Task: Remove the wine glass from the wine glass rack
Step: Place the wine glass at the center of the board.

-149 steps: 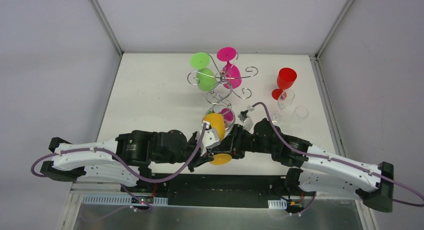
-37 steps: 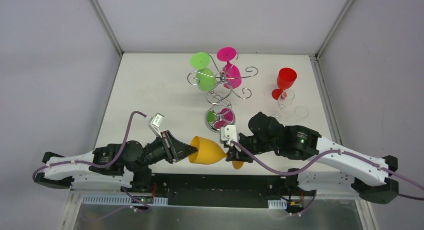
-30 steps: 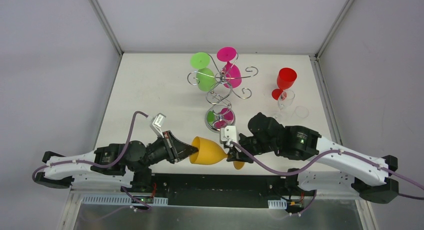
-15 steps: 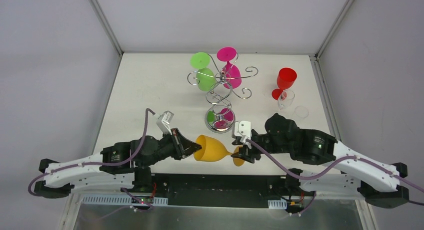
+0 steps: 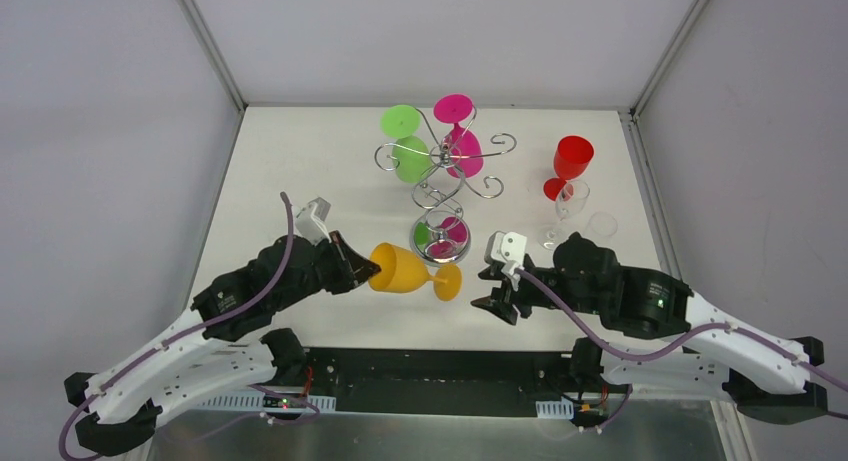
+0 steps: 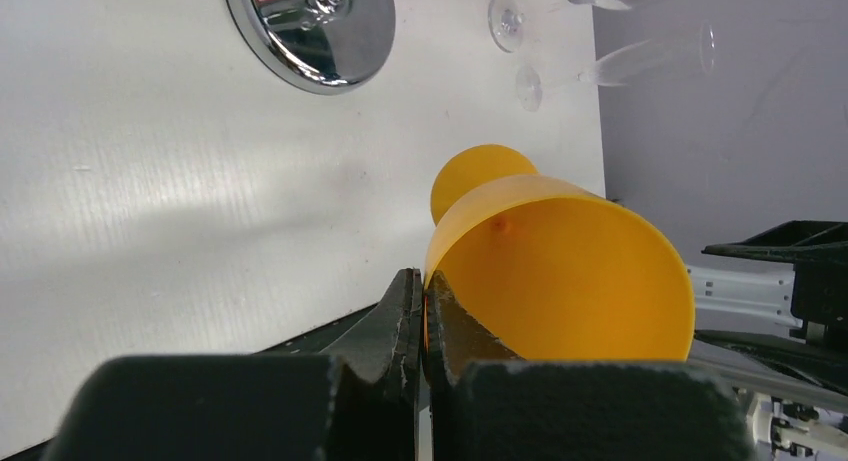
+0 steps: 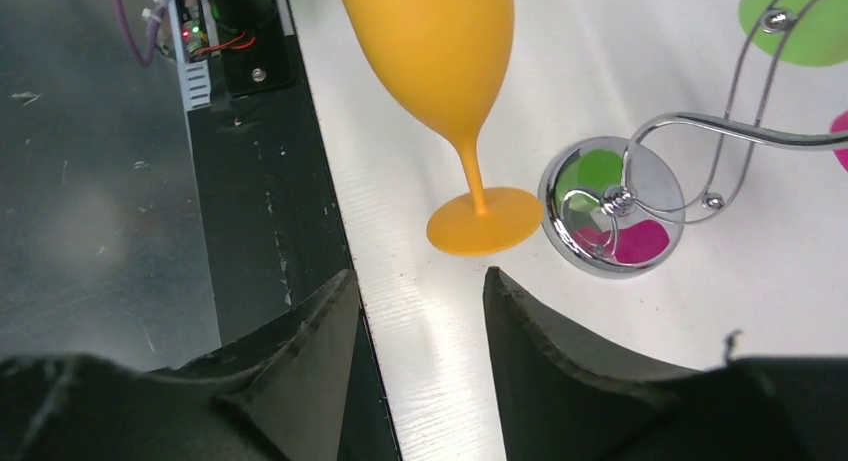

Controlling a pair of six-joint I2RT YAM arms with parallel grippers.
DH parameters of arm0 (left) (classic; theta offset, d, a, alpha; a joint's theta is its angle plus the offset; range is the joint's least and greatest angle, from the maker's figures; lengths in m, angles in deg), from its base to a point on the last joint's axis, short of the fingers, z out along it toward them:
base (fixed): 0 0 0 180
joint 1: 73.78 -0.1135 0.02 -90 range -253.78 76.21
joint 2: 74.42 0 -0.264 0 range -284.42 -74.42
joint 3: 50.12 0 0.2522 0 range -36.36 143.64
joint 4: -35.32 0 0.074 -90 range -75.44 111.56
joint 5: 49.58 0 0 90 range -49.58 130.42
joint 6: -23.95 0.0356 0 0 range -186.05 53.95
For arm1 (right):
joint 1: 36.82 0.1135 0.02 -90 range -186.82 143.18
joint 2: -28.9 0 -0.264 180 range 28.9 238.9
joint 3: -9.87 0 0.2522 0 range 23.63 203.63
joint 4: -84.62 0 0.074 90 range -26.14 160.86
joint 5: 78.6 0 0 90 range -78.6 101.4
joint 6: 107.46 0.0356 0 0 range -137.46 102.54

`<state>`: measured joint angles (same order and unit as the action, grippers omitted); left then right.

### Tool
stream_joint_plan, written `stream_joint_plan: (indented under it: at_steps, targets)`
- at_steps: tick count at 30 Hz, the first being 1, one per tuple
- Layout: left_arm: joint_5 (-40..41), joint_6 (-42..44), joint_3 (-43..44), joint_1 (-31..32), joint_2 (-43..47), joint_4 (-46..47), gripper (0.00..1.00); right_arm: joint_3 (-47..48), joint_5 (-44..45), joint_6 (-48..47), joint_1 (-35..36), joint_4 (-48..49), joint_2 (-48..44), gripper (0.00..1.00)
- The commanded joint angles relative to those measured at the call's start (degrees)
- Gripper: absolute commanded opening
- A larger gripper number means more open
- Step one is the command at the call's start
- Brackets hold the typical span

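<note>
Right end effector [image 7: 418,277] newly wide, empty; wine glass [image 5: 402,269] rim in left end effector [image 5: 371,271].

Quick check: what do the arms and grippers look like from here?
Both match. The left arm and right arm have white shells near the base and black joints further out. A purple cable runs along each to a small white camera block at the wrist. The left gripper and right gripper have black wedge-shaped fingers. A green light glows on the right arm.

Six glasses [image 5: 405,269] (two clear); one rack [image 5: 441,158]
</note>
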<state>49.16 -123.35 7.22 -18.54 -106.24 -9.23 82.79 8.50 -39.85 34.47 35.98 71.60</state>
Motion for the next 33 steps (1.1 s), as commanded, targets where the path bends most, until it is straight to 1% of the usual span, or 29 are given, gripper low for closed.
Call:
stream_joint_plan:
  at_steps: [1,5,8,12,15,20,22,24,26,29,33]
  targets:
    - [-2.37,6.52,6.78,-5.12,-4.98,-6.08,0.00,1.24,7.10,5.47,0.25,3.02,-0.55,0.53]
    - [-6.94,9.12,9.62,-11.80,-8.70,-6.92,0.00,2.57,11.58,8.35,0.23,3.21,-0.51,0.58]
    - [-7.68,11.39,11.86,-16.40,-10.34,-8.77,0.00,3.82,14.80,12.11,0.26,2.75,-0.14,0.63]
    - [-7.82,15.46,16.21,-22.73,-14.04,-12.64,0.00,6.48,19.80,17.06,0.21,0.03,1.22,0.71]
    - [-10.86,18.40,20.46,-29.03,-17.22,-15.10,0.00,9.09,21.01,19.30,0.14,-3.88,2.30,0.72]
    - [-11.84,21.50,27.41,-36.93,-22.35,-18.93,0.00,10.65,21.35,20.56,0.17,-7.42,1.09,0.74]
    - [-10.27,22.61,30.08,-39.01,-24.89,-20.75,0.00,9.87,20.18,19.61,0.15,-7.75,-0.38,0.75]
    - [-7.78,24.21,33.05,-40.79,-27.70,-22.39,0.00,8.83,21.44,20.36,0.16,-7.13,-2.02,0.75]
    - [-4.09,25.73,36.79,-41.64,-30.94,-24.26,0.00,8.48,22.93,21.49,0.15,-7.49,-2.51,0.75]
    - [-1.24,27.35,42.39,-42.66,-36.97,-25.71,0.00,8.82,24.17,22.98,0.18,-9.14,-2.09,0.75]
    - [3.04,29.25,50.31,-43.26,-43.96,-27.35,0.00,8.93,23.20,24.26,0.16,-11.47,-2.42,0.75]
